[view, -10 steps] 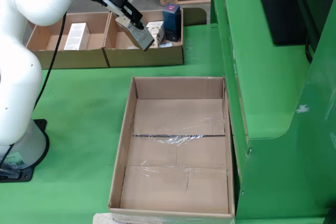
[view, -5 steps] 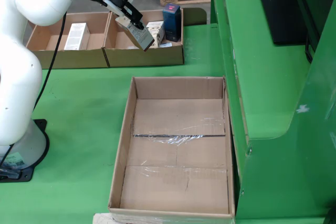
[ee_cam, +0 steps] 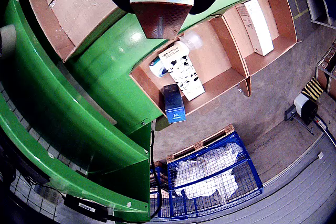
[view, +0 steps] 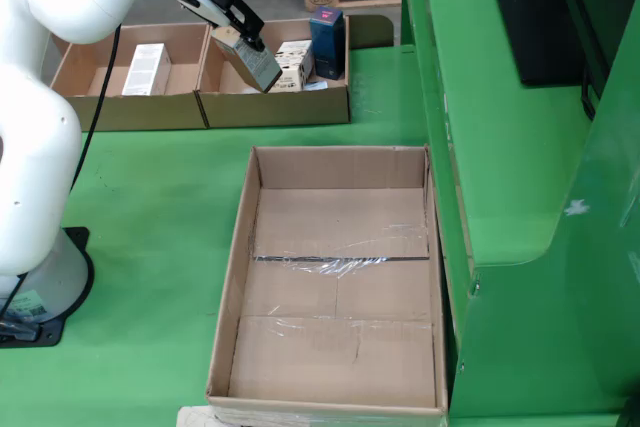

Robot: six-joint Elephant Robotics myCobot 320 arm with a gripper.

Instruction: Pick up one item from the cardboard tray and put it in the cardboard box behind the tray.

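Above the right-hand tray (view: 275,112) in the fixed view, the gripper (view: 240,39) carries a small brown carton (view: 252,64), apparently clear of the tray floor. It's pinched between the two black fingers, not held by suction. Carton looks light and stiff, cardboard faces smooth, so likely slip-prone if gripped off-centre; broad faces are the sensible hold. A blue box (view: 328,43) and a white printed box (view: 292,62) sit in that tray. The big empty box (view: 340,277) waits on the green worktop (view: 150,197).
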